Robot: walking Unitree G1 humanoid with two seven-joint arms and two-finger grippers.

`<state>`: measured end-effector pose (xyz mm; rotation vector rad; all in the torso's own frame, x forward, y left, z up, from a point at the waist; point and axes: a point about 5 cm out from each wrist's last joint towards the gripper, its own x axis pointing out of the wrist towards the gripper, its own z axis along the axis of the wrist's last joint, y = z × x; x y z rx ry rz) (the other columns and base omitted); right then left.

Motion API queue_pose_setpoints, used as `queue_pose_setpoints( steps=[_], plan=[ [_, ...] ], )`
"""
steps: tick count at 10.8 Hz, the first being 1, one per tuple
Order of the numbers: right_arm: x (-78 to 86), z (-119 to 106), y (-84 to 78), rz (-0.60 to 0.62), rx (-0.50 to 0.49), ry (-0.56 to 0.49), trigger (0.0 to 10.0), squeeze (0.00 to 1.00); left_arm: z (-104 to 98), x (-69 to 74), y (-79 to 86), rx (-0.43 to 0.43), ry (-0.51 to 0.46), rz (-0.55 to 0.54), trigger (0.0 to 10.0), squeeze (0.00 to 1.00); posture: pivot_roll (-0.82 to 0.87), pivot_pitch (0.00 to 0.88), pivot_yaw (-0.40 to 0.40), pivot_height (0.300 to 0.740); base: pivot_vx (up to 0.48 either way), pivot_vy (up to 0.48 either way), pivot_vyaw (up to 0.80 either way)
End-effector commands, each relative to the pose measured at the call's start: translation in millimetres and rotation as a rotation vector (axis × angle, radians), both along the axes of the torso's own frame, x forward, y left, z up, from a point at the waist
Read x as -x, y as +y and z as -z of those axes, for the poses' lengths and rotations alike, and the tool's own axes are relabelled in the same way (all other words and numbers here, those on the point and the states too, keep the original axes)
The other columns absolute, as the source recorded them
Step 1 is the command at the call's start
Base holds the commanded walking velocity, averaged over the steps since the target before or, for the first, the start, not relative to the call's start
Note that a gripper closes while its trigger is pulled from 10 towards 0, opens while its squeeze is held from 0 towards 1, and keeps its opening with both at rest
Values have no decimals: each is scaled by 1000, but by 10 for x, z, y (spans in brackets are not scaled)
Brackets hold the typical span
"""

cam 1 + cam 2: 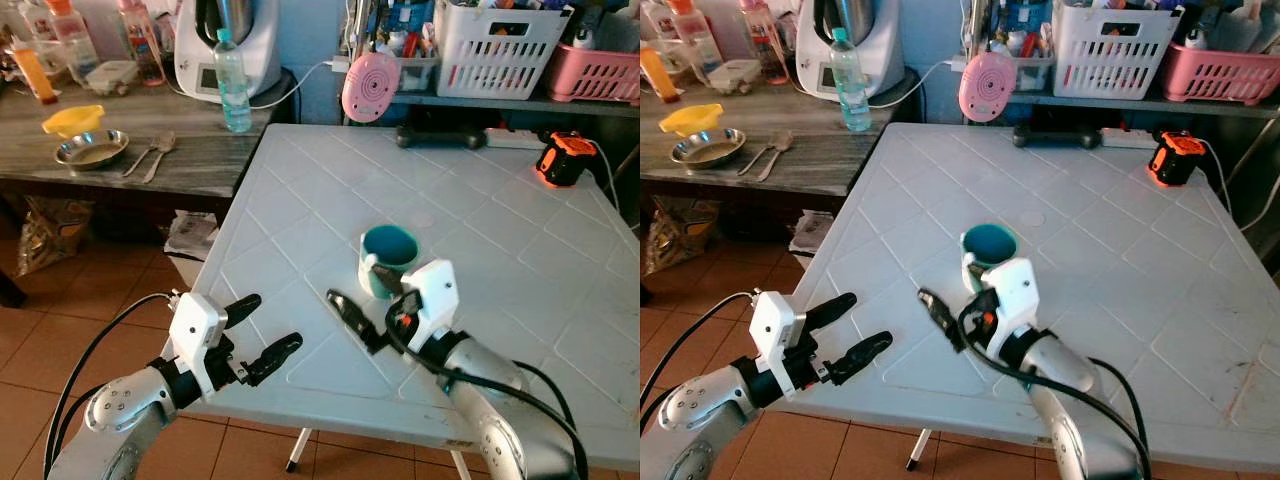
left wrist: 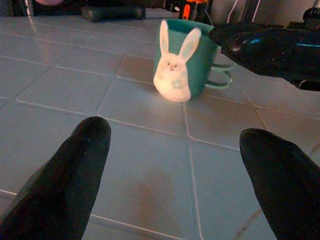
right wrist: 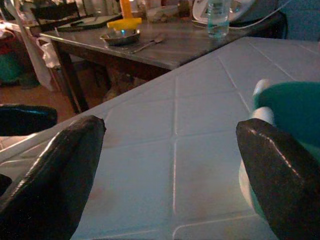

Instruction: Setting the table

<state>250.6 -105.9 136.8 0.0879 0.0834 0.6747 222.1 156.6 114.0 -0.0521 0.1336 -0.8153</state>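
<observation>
A teal mug (image 1: 388,256) with a white rabbit on its side (image 2: 176,70) stands upright near the middle of the white table (image 1: 480,200). My right gripper (image 1: 357,292) is open just in front of the mug. One of its fingers (image 2: 270,50) lies close against the mug's handle side, and the other reaches out over the bare table. The mug is not between the fingers. My left gripper (image 1: 268,325) is open and holds nothing. It hovers at the table's near left edge and points toward the mug.
A wooden side table (image 1: 190,150) at the left holds a steel bowl (image 1: 91,149), spoons (image 1: 152,153) and a water bottle (image 1: 233,82). On the white table's far side lie a black bar (image 1: 438,137) and an orange-black tool (image 1: 563,158). Baskets (image 1: 500,45) stand behind.
</observation>
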Motion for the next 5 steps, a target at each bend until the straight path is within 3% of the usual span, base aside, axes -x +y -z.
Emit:
queue_pose_setpoints(
  steps=[1,5],
  plan=[
    [-10,-107,-22,10,18,-57,10000,1000,-6,-26,-3,-13,-6,6,10000,0,99,0,34,740,0,0,0],
    [60,-99,-104,31,65,-92,10000,1000,60,-37,21,-17,2,6,10000,0,87,0,39,740,0,0,0]
  ],
)
